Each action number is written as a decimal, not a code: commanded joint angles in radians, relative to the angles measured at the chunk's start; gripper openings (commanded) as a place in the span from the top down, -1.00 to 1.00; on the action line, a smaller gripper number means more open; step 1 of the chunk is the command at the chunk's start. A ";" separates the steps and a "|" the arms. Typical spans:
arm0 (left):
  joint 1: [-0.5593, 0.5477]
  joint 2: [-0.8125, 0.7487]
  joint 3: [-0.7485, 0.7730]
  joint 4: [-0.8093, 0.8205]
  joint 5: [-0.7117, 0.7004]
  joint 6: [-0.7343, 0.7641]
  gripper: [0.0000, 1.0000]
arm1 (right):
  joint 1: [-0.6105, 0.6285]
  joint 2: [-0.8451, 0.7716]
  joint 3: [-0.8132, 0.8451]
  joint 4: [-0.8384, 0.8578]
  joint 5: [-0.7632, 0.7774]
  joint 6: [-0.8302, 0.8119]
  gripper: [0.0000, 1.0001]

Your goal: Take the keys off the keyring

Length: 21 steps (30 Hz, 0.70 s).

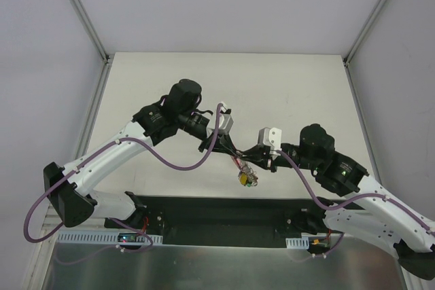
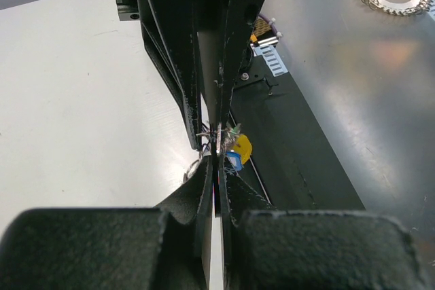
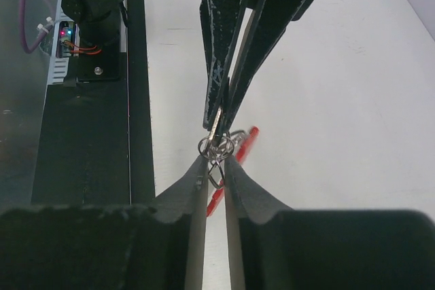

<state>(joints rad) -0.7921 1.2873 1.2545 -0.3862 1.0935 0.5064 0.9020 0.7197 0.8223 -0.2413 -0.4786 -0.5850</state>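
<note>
1. Long black metal mounting strip point(image 1: 224, 212) runs along the near edge, carrying both arm bases.
2. Right claw point(image 3: 216, 166): fingers nearly together, with a small silver loop in the narrow gap. Can't tell whether it is pinched or loose.
3. Thin silvery metal keyring point(image 3: 216, 146) sits right between the two claw tips, which meet nose to nose.
4. Small silvery keys with coloured plastic heads point(image 1: 245, 176) dangle from the keyring just below the claws, over the white table near the black strip. Yellow head point(image 2: 242, 147) and blue head point(image 2: 233, 161) show on one side, red head point(image 3: 250, 137) on the other.
5. Left claw point(image 2: 215, 164): clenched tight, tips on the keyring.
6. Plain white table point(image 1: 224, 79) stretches beyond to the far wall.
</note>
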 commanded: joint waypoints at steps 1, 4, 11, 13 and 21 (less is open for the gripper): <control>-0.001 -0.039 0.042 0.026 0.049 0.037 1.00 | 0.005 -0.006 0.003 0.042 -0.014 -0.004 0.74; -0.002 -0.048 0.039 0.027 0.034 0.040 1.00 | 0.005 -0.009 0.005 0.022 -0.005 0.005 0.77; -0.002 -0.059 0.036 0.026 0.011 0.040 1.00 | 0.005 -0.016 -0.003 0.005 -0.006 0.014 0.65; -0.002 -0.060 0.034 0.026 0.008 0.041 1.00 | 0.006 -0.023 -0.006 0.005 -0.003 0.017 0.64; -0.001 -0.054 0.037 0.026 0.005 0.038 1.00 | 0.005 -0.037 -0.014 0.010 0.011 0.030 0.98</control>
<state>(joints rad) -0.7925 1.2694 1.2545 -0.4042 1.0695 0.5163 0.9024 0.6994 0.8181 -0.2466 -0.4690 -0.5694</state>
